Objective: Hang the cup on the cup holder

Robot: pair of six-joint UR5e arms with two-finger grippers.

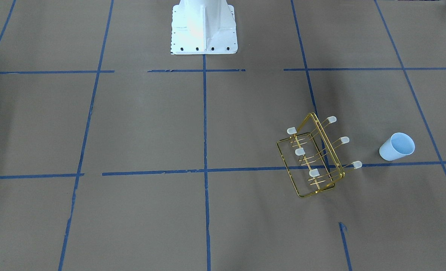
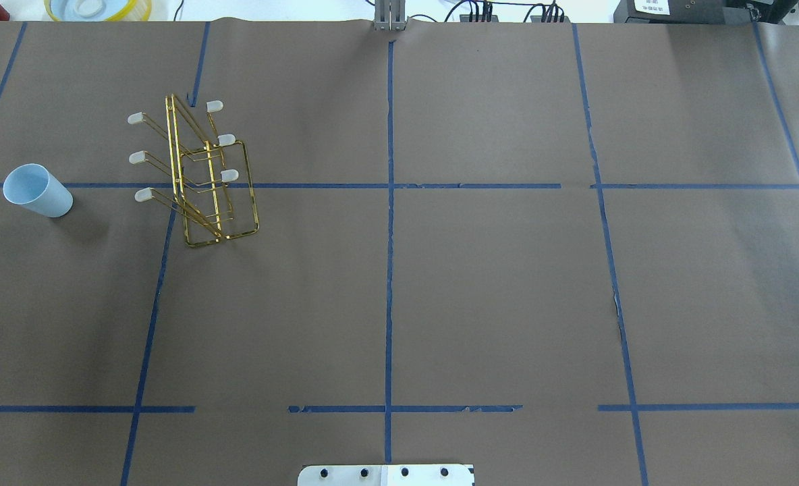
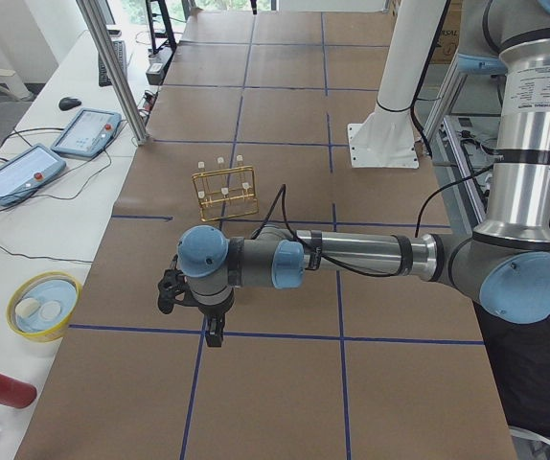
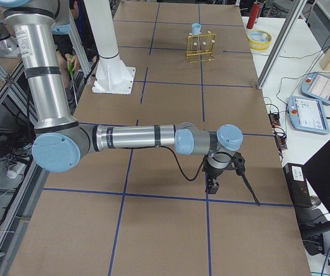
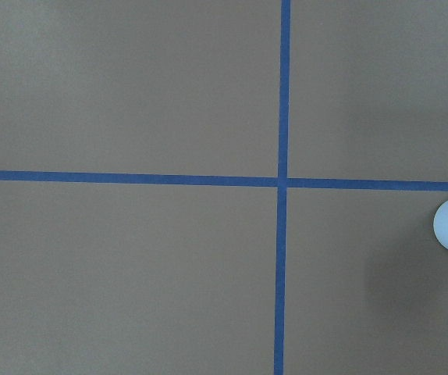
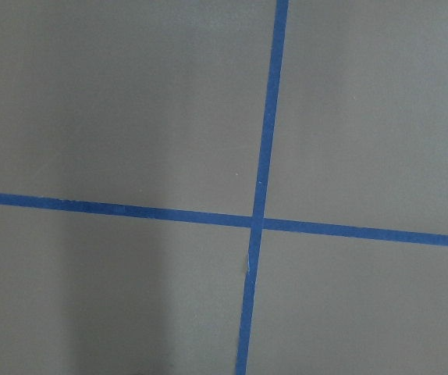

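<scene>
Cup (image 2: 38, 192) appears to stand mouth-up on the paper-covered table (image 2: 440, 270), apart from the cup holder (image 2: 200, 175), on my left arm's side; left gripper (image 3: 215, 335) and right gripper (image 4: 212, 185) show only side-on, so I cannot tell their finger spread. Risks: smooth tapered plastic may squirt from a pinch; the light gold wire rack could tip or skate if a capped prong (image 2: 143, 195) gets nudged.
</scene>
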